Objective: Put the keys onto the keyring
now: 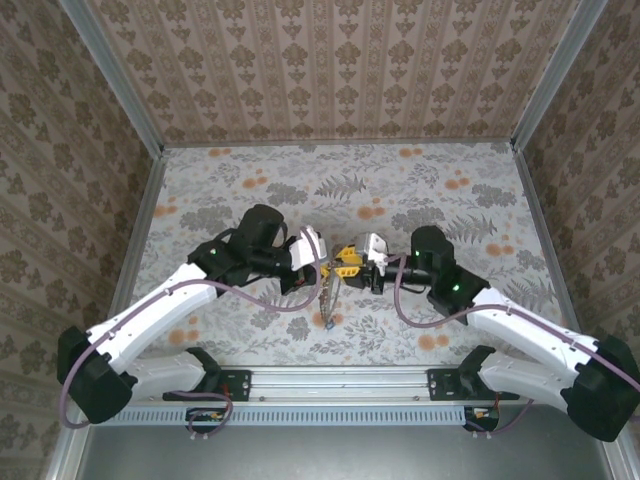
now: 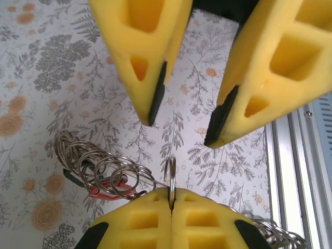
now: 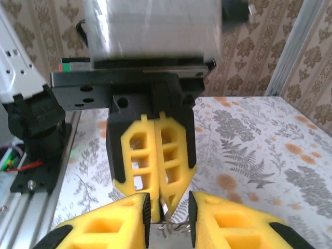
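Pinched between the closed jaws of the left gripper (image 2: 171,199) is the keyring (image 2: 170,174), a thin silvery loop held upright above the flowered table (image 2: 41,67). Linked rings (image 2: 98,166) and a red-headed key (image 2: 106,189) are seen beside it. Opposite, the right gripper (image 2: 181,132) is held agape, nothing between its jaws. From above, the rings are seen dangling below both grippers.

The left arm (image 1: 170,300) and right arm (image 1: 515,328) bend inward, tips close together. The left gripper (image 2: 171,199) is pinched shut on the keyring (image 2: 167,176). The right gripper (image 2: 181,130) has its 2 fingers apart.
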